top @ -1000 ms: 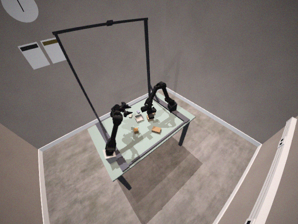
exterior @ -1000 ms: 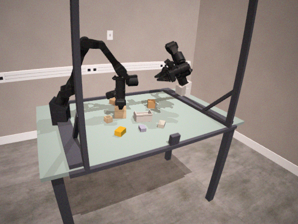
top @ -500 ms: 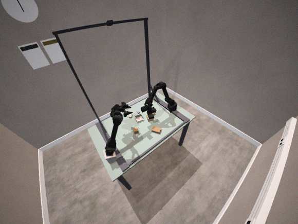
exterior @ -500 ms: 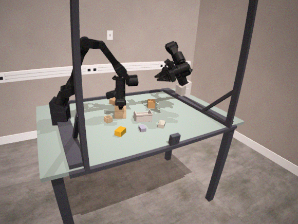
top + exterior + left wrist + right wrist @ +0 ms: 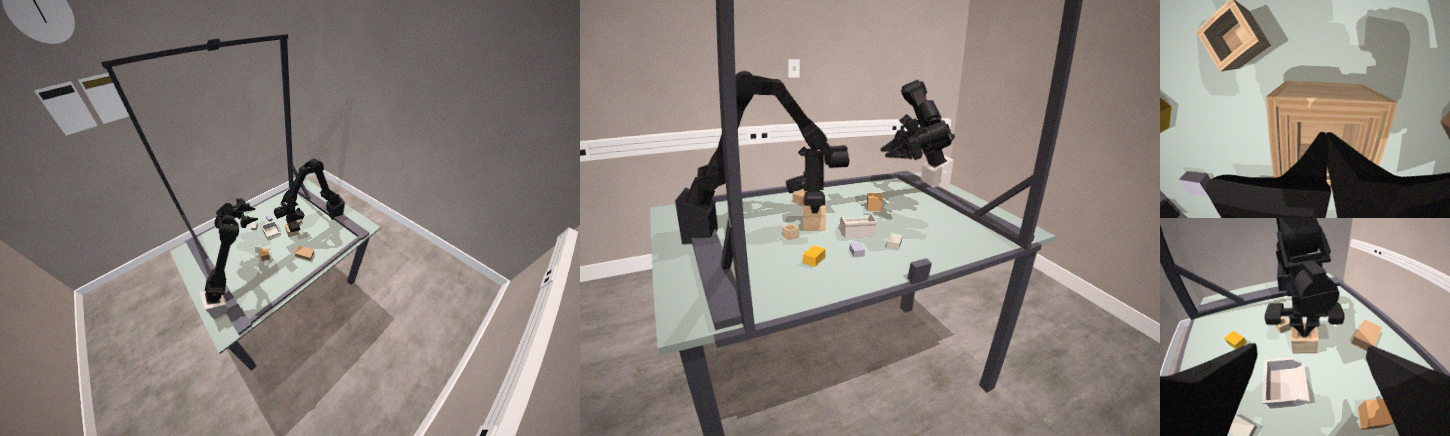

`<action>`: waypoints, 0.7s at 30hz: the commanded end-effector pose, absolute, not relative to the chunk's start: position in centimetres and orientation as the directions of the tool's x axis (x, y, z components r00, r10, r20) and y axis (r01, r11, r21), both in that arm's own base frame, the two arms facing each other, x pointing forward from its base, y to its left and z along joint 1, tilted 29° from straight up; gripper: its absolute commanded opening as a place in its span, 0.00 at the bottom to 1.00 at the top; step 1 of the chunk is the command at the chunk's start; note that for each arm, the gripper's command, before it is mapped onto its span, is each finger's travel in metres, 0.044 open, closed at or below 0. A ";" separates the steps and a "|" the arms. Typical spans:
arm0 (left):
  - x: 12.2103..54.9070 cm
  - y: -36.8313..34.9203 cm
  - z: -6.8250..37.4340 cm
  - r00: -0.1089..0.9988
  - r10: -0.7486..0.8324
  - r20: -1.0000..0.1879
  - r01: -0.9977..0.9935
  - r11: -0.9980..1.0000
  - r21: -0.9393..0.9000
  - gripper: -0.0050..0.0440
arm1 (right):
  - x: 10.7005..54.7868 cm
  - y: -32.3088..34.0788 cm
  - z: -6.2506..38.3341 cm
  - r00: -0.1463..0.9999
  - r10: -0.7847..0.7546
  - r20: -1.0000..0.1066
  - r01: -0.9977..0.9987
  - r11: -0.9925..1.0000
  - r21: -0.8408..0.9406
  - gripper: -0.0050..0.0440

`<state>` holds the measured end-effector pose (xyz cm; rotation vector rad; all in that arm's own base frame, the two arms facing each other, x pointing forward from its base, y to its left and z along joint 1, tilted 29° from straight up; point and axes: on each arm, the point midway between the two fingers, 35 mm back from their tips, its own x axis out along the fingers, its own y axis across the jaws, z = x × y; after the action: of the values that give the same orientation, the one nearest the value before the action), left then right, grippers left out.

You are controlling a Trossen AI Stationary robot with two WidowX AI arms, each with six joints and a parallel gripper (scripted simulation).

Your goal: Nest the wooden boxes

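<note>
left end effector (image 5: pixel 294 228) (image 5: pixel 815 210) (image 5: pixel 1326 133) (image 5: pixel 1305 334): closed, empty, above nested wooden boxes (image 5: pixel 289 232) (image 5: pixel 814 221) (image 5: pixel 1330 92) (image 5: pixel 1305 347) | right end effector (image 5: pixel 256 213) (image 5: pixel 883 151) (image 5: pixel 1312 348): wide open, empty | small box (image 5: pixel 790 233) (image 5: pixel 1252 45) (image 5: pixel 1283 325): upright, apart

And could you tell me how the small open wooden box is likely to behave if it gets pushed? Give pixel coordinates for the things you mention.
The small open wooden box (image 5: pixel 790 233) (image 5: pixel 1249 48) (image 5: pixel 1283 325) looks stiff, being wooden-walled. It is probably light, since it's hollow. Flat-sided and squat, it would likely slide rather than roll.

Plain grey-brown walls (image 5: pixel 425 100) (image 5: pixel 870 45) rise above a mottled floor (image 5: pixel 150 370) (image 5: pixel 860 390).
</note>
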<state>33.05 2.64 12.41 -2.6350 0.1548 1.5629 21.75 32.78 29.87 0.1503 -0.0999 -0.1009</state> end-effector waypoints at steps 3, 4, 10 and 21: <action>33.2 2.8 14.2 0.513 -0.044 -0.857 -0.245 -0.965 -0.097 0.10 | 21.7 32.7 30.6 0.989 -0.109 0.095 0.091 0.980 0.176 0.92; 33.2 2.8 14.2 0.513 -0.044 -0.857 -0.245 -0.965 -0.097 0.10 | 21.7 32.7 30.6 0.989 -0.109 0.095 0.091 0.980 0.176 0.92; 32.8 2.9 15.2 0.514 -0.046 -0.857 -0.519 -0.812 -0.267 0.10 | 21.7 32.7 30.6 0.989 -0.109 0.095 0.091 0.980 0.176 0.92; 32.1 2.9 16.5 0.514 -0.046 -0.857 -0.799 -0.390 -0.458 0.08 | 21.7 32.7 30.6 0.989 -0.109 0.095 0.091 0.980 0.176 0.92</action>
<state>32.12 2.84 15.07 -1.8807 0.6729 1.0733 21.75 32.78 29.87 0.1503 -0.0999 -0.1009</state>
